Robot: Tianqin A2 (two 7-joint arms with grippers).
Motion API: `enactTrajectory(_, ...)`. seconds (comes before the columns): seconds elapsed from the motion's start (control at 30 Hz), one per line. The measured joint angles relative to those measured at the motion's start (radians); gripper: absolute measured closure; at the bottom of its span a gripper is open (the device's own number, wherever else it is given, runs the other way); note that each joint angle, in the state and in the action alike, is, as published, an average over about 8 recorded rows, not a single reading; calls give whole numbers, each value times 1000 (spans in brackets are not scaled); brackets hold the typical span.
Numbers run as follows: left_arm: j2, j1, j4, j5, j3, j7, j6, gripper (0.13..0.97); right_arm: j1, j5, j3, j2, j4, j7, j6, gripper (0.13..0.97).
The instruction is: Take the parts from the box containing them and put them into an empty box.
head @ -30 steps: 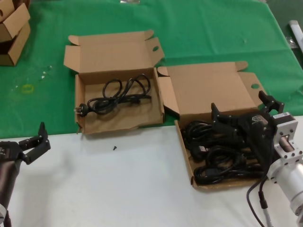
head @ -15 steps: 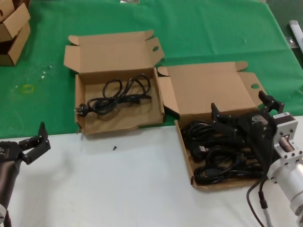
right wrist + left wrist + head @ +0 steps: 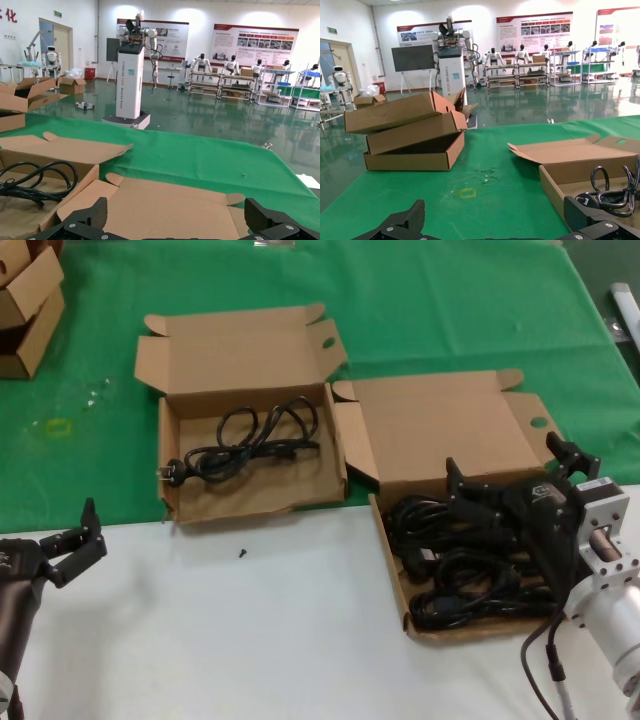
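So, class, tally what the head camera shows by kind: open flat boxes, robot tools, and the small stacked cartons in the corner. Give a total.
Open flat boxes: 2 (left box, right box)
Robot tools: 2 (left tool, right tool)
Small stacked cartons: 3 in view
Total: 7

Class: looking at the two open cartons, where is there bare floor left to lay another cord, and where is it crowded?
Left box: bare cardboard along the near wall, in front of its single cord. Right box: crowded; cords fill its floor and the open right gripper hangs over them. Left gripper, open, waits at the table's near left.
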Motion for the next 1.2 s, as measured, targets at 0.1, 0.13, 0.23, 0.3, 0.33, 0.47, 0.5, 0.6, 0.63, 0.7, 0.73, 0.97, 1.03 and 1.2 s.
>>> enactTrajectory(0.1,0,0,0,0,0,0,0,132,0,0,0,0,0,0,0,129)
enactTrajectory(0.13,0,0,0,0,0,0,0,132,0,0,0,0,0,0,0,129)
enactTrajectory(0.23,0,0,0,0,0,0,0,132,0,0,0,0,0,0,0,129)
enactTrajectory(0.3,0,0,0,0,0,0,0,132,0,0,0,0,0,0,0,129)
enactTrajectory(0.33,0,0,0,0,0,0,0,132,0,0,0,0,0,0,0,129)
enactTrajectory(0.47,0,0,0,0,0,0,0,132,0,0,0,0,0,0,0,129)
enactTrajectory(0.5,0,0,0,0,0,0,0,132,0,0,0,0,0,0,0,129)
enactTrajectory(0.6,0,0,0,0,0,0,0,132,0,0,0,0,0,0,0,129)
enactTrajectory(0.63,0,0,0,0,0,0,0,132,0,0,0,0,0,0,0,129)
enactTrajectory(0.7,0,0,0,0,0,0,0,132,0,0,0,0,0,0,0,129)
enactTrajectory(0.73,0,0,0,0,0,0,0,132,0,0,0,0,0,0,0,129)
enactTrajectory(0.97,0,0,0,0,0,0,0,132,0,0,0,0,0,0,0,129)
enactTrajectory(1.03,0,0,0,0,0,0,0,132,0,0,0,0,0,0,0,129)
enactTrajectory(1.2,0,0,0,0,0,0,0,132,0,0,0,0,0,0,0,129)
